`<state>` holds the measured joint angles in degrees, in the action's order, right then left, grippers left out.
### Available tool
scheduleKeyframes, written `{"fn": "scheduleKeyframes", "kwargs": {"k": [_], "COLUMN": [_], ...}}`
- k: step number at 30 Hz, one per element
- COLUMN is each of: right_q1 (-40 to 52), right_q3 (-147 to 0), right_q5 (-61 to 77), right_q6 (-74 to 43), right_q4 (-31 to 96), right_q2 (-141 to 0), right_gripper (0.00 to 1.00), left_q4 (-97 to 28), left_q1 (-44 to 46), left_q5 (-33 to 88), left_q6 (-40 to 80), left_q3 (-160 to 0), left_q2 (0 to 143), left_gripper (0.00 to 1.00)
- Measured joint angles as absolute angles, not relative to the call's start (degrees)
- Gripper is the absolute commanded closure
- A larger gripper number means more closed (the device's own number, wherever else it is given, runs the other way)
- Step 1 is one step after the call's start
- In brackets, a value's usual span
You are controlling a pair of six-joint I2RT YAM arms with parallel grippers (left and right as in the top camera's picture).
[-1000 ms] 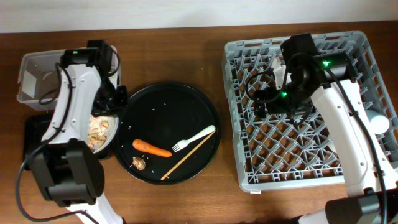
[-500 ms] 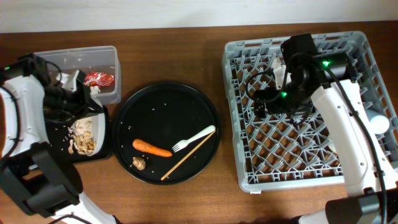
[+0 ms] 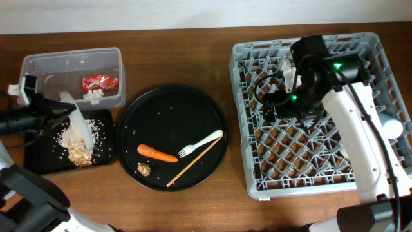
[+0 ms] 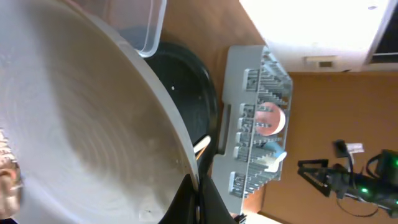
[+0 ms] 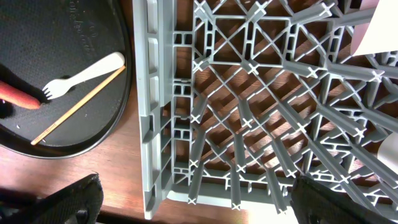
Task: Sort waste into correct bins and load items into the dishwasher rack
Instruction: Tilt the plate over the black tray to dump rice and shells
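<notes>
Over the left side of the table, seen from above, my left gripper [image 3: 55, 111] is clamped on the rim of the white plate [image 3: 78, 124]. The plate is tipped steeply on edge above the flat black tray [image 3: 35, 161]. Half a second ago the plate lay flatter with the food on it. Now the rice grains and food scraps [image 3: 80, 151] lie on the black tray itself, and the arm has swung further left. That leaves the clear tub [image 3: 45, 77] fully in view, with the red wrapper [image 3: 100, 82] inside it. The round black tray [image 3: 174, 109] carries the carrot [image 3: 156, 153], the brown lump [image 3: 144, 168], the white fork [image 3: 201, 143] and the chopstick [image 3: 195, 161], none of which has shifted. My right arm [image 3: 351, 122] hangs over the dishwasher rack [image 3: 309, 174] exactly as before.

From the left wrist, the plate fills the left part of the frame. My dark fingers [image 4: 186, 200] pinch its rim at the bottom edge. A corner of the tub, the round tray and the rack show beyond it.

From the right wrist, I look down on the rack's near-left corner, with the fork and chopstick on the round tray just beside it. The right gripper [image 5: 202, 202] is spread wide and holds nothing. Its fingers [image 5: 68, 199] are blurred dark shapes at the two lower corners.
</notes>
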<state>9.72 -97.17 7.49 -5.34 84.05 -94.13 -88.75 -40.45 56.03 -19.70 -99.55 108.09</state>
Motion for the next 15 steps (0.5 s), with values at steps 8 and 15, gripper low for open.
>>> {"fn": "scheduleKeyframes", "kwargs": {"k": [8, 15], "right_q1": [9.7, 9.7], "right_q3": [-97.2, -97.2], "right_q5": [7.5, 7.5], "right_q6": [-5.3, -5.3], "right_q4": [84.1, 84.3], "right_q2": [-94.1, -94.1], "right_gripper": [0.00, 0.00], "left_q4": [-88.6, -89.2], "left_q1": [-40.9, -41.1], "left_q5": [59.0, 60.8], "left_q6": [-22.1, -24.0], "left_q3": [-99.5, -99.5], "left_q2": [108.1, 108.1], "left_gripper": [1.00, 1.00]}}
